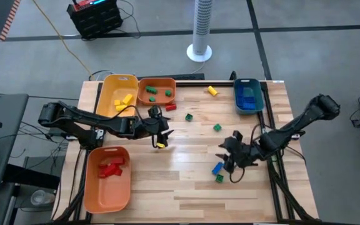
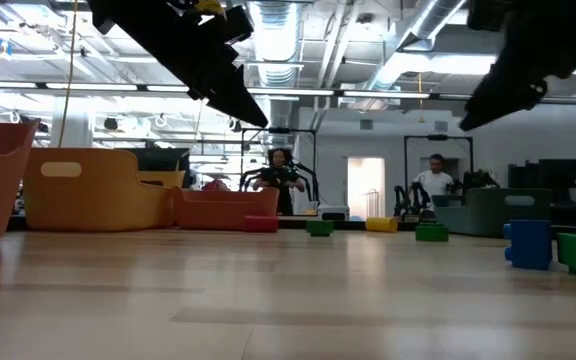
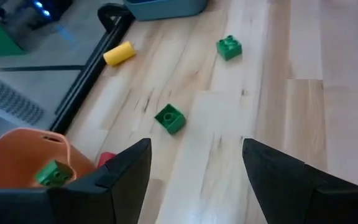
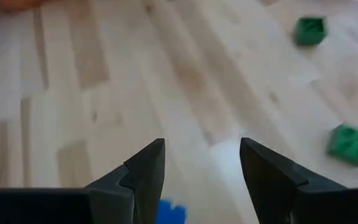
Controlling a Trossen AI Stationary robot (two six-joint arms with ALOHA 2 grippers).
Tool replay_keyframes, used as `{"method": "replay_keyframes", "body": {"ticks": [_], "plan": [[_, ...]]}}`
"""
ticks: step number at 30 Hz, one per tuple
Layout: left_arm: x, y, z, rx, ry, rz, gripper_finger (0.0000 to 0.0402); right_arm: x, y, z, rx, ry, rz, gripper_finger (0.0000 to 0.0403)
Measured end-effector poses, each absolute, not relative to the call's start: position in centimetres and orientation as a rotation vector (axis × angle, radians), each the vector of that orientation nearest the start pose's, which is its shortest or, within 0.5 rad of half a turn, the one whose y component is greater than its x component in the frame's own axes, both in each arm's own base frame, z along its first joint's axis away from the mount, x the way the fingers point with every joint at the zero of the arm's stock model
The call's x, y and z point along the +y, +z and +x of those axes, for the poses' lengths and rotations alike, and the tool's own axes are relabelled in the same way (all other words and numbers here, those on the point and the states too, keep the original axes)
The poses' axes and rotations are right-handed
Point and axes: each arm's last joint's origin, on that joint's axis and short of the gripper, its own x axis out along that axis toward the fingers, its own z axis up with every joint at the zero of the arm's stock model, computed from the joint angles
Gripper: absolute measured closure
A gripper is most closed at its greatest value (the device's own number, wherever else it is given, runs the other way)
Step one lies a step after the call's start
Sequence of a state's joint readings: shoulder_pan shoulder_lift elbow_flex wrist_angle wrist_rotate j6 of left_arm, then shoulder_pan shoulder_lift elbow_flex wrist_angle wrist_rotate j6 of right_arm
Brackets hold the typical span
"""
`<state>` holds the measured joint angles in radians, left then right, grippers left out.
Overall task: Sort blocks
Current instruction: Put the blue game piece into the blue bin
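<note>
Loose blocks lie flat on the wooden table: a yellow one (image 1: pixel 212 90), a red one (image 1: pixel 171 107), green ones (image 1: pixel 189 116) (image 1: pixel 217 127) (image 1: pixel 219 178) and a blue one (image 1: pixel 217 167). My left gripper (image 1: pixel 163 132) hovers open near the table's middle-left, and its wrist view shows nothing between the fingers (image 3: pixel 194 146). A small yellow piece (image 1: pixel 160 145) shows at its near side, off the table. My right gripper (image 1: pixel 230 164) hangs open above the blue block (image 4: pixel 169 213), which peeks out between its fingers (image 4: pixel 202 146). My left gripper has the small yellow piece (image 1: pixel 160 145) close against its near side. I cannot tell whether it touches it.
Along the far edge stand a yellow bin (image 1: pixel 108 94) holding yellow blocks, an orange bin (image 1: pixel 158 81) holding green ones and a teal bin (image 1: pixel 247 82) holding blue ones. A large orange bin (image 1: pixel 105 194) with red blocks stands near-left. Bare wood spans the near middle. People stand in the room beyond.
</note>
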<state>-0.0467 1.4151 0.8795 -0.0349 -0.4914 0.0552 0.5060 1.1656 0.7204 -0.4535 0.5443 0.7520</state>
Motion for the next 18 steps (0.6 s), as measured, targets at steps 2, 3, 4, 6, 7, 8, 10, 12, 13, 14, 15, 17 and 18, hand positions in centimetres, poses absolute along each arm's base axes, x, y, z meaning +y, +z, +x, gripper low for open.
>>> {"method": "replay_keyframes", "body": {"ticks": [2,3,4,6,7,8,10,12,13,14,15,17,18], "plan": [[0.0,24.0,29.9,0.568,0.407,0.202,0.0155,10.3,21.6,20.0,0.742,-0.288,0.262,0.0186],[0.0,24.0,29.9,0.568,0.406,0.202,0.0155,10.8,21.1,20.0,0.774,-0.261,0.252,0.0186],[0.0,24.0,29.9,0.568,0.406,0.202,0.0155,11.3,20.6,20.1,0.815,-0.239,0.238,0.0186],[0.0,24.0,29.9,0.569,0.408,0.203,0.0155,12.2,19.4,20.2,0.914,-0.204,0.182,0.0186],[0.1,24.0,29.9,0.569,0.409,0.205,0.0155,12.7,18.9,20.3,0.968,-0.190,0.150,0.0185],[0.1,24.0,29.9,0.569,0.411,0.205,0.0155,13.0,18.5,20.5,1.014,-0.178,0.118,0.0185],[0.2,24.0,29.9,0.570,0.413,0.204,0.0155,13.7,18.4,21.3,1.086,-0.139,0.057,0.0181],[0.2,24.0,29.9,0.569,0.414,0.202,0.0155,14.1,18.5,22.3,1.159,-0.102,-0.030,0.0175],[0.2,24.0,29.9,0.569,0.414,0.202,0.0155,14.3,18.6,22.8,1.192,-0.083,-0.085,0.0170],[0.2,24.0,29.9,0.569,0.414,0.201,0.0155,14.5,18.8,23.3,1.223,-0.058,-0.136,0.0166],[0.2,24.0,29.9,0.569,0.414,0.201,0.0155,14.7,19.0,23.9,1.250,-0.037,-0.188,0.0161],[0.2,24.0,29.9,0.570,0.414,0.201,0.0155,14.9,19.1,24.9,1.305,-0.003,-0.287,0.0151],[0.2,24.0,29.9,0.570,0.414,0.201,0.0155,15.0,19.1,25.3,1.336,0.013,-0.334,0.0147]]}}
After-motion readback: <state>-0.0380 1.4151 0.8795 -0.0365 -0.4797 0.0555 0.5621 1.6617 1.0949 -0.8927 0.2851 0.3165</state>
